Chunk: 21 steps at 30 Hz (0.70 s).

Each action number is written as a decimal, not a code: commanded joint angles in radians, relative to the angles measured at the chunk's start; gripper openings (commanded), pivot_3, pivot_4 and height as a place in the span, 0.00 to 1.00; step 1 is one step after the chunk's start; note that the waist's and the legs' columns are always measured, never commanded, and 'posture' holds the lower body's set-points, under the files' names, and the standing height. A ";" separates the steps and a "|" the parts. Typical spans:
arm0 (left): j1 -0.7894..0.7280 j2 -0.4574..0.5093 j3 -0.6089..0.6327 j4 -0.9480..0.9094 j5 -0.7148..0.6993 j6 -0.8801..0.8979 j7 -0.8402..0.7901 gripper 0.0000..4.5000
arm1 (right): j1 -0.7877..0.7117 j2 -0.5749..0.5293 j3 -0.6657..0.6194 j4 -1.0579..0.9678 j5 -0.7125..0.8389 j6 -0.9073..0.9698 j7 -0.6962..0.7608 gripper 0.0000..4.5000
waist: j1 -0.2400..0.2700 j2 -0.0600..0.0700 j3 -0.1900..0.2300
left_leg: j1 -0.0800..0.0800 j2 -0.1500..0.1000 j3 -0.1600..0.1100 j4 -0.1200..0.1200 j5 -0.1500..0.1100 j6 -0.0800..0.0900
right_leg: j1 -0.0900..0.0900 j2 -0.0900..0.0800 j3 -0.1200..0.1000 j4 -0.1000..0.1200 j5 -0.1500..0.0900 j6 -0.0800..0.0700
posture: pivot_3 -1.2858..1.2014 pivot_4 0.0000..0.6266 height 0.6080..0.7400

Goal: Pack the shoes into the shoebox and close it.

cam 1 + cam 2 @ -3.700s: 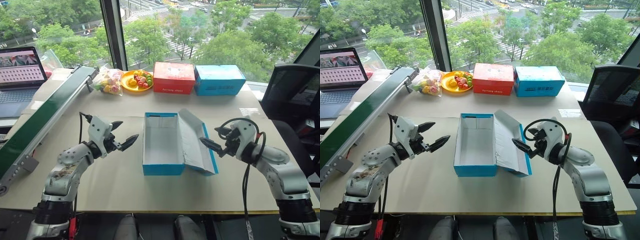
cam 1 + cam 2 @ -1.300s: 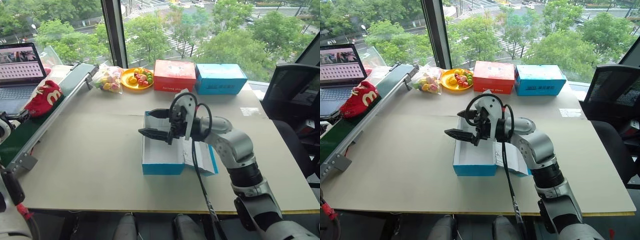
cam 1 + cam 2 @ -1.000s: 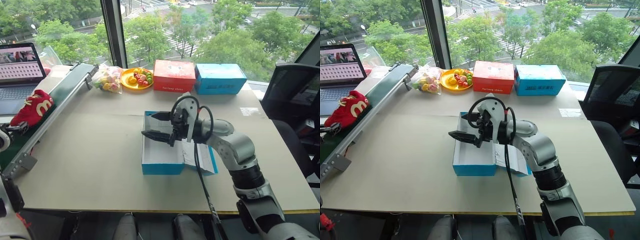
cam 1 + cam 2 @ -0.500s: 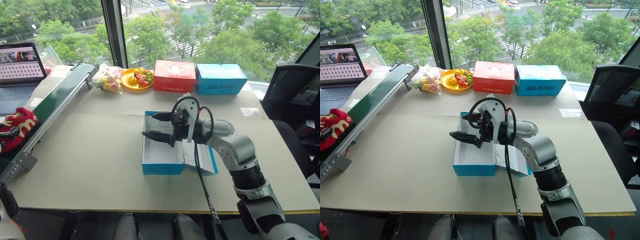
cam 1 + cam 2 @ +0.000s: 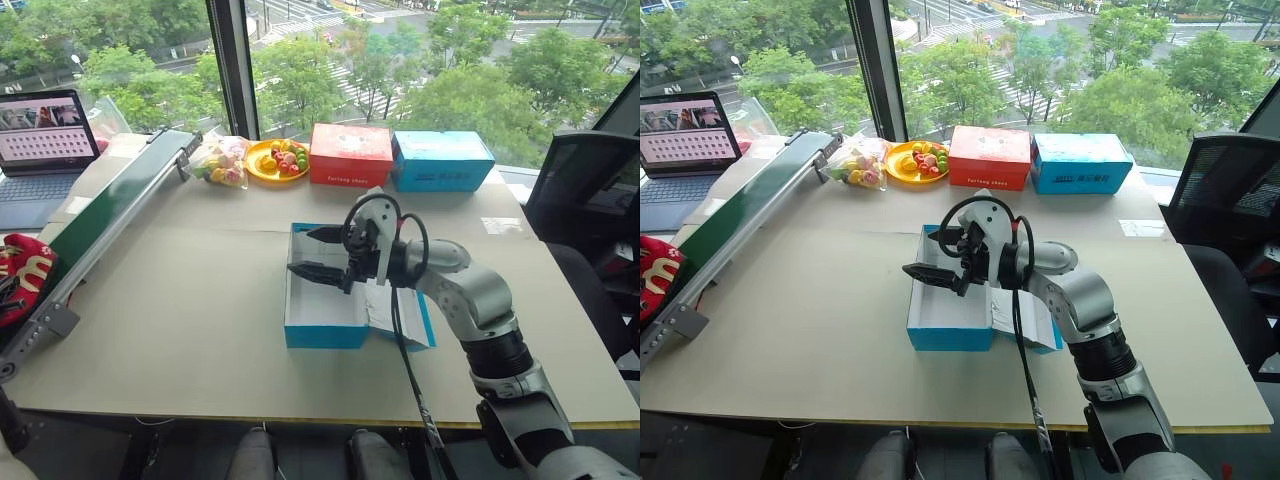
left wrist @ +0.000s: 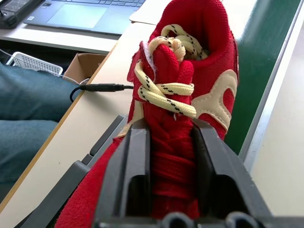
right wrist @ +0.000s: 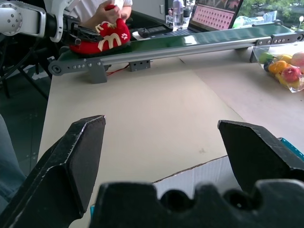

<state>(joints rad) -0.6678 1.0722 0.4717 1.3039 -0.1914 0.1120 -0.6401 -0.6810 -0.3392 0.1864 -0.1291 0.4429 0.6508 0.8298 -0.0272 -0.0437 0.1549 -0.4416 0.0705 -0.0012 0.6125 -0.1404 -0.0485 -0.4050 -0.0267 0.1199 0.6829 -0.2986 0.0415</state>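
One red shoe with cream laces and logo lies at the near end of the green conveyor, at the far left. My left gripper is shut on its laced upper, one finger on each side. The right wrist view shows this shoe far off, with a person's hand at its top. The blue shoebox stands open mid-table, its lid lying flat to the right. My right gripper hovers over the box's white inside, open and holding nothing, pointing left.
A green conveyor runs along the table's left side, with a laptop beyond it. At the back stand a fruit bag, a yellow fruit plate, a red box and a paler blue box. An office chair is at the right.
The red shoe has travelled down the conveyor to its near-left end, and my left gripper has shut on it. The right arm has moved over the box.
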 commanded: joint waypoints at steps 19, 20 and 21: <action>0.049 -0.492 -0.216 -1.425 -0.516 0.650 -0.123 0.07 | -0.001 0.062 -0.455 0.019 0.409 0.342 -0.270 1.00 | 0.000 -0.004 -0.001 | -0.011 0.007 -0.001 -0.001 0.007 -0.010 | -0.003 0.001 -0.009 -0.003 0.001 -0.002 | 0.52 0.24 0.99; 0.040 -0.502 -0.224 -1.441 -0.524 0.660 -0.115 0.07 | 0.004 0.059 -0.467 0.011 0.429 0.357 -0.280 1.00 | -0.006 -0.004 -0.001 | -0.011 0.007 -0.001 -0.001 0.007 -0.010 | -0.002 0.001 -0.009 -0.003 0.001 -0.002 | 0.52 0.24 0.99; 0.032 -0.511 -0.234 -1.451 -0.528 0.666 -0.109 0.07 | 0.007 0.060 -0.475 0.002 0.445 0.366 -0.292 1.00 | -0.010 -0.004 -0.001 | -0.011 0.007 -0.001 -0.001 0.007 -0.009 | -0.002 0.001 -0.009 -0.003 0.001 -0.002 | 0.52 0.24 0.99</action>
<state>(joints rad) -0.6077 0.5623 0.2336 -0.0926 -0.6920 0.7691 -0.7684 -0.6792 -0.2806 -0.2485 -0.0873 0.8283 0.9905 0.5627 -0.0374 -0.0474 0.1535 -0.4517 0.0773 -0.0018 0.6117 -0.1337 -0.0580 -0.4063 -0.0258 0.1114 0.6802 -0.2974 0.0395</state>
